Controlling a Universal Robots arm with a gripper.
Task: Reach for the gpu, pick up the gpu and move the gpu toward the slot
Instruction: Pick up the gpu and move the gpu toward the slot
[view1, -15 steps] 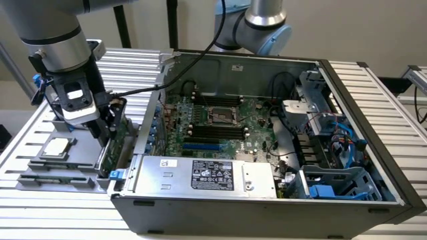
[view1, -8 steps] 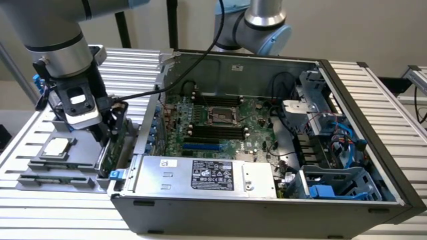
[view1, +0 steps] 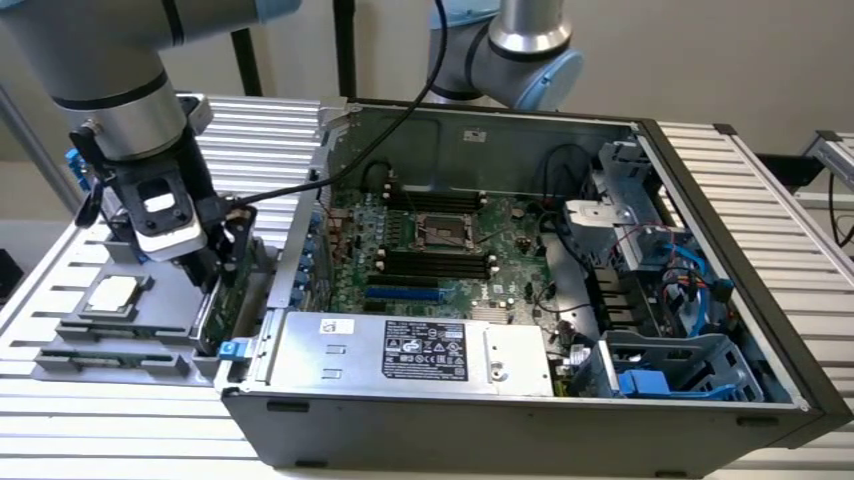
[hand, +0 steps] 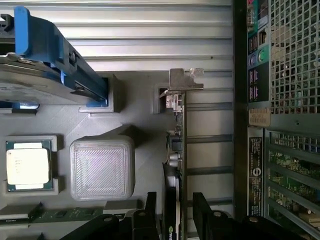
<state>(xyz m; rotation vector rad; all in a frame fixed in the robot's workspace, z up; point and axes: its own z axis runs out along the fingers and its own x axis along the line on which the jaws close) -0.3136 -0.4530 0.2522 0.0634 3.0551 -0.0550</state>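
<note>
Chip: a small silver chip (view1: 114, 293) sits in the grey holder (view1: 80, 362) on the counter (view1: 274, 130), at the exterior view's left.
Gripper: the gripper (view1: 211, 262) hangs low over the holder, narrowly parted. One finger (hand: 151, 207) is on each side of the card, and I judge it isn't pinching yet.
Card: the gpu (hand: 179, 132) stands on edge in the holder, bracket (hand: 185, 80) at its far end, just beside the computer case (view1: 534, 400).
Slot: the blue slot (view1: 400, 294) lies inside the case, well apart from the card.
Risk: an off-centre squeeze could tilt the thin card, jam it in its groove, or knock the bracket against the case wall.
</note>
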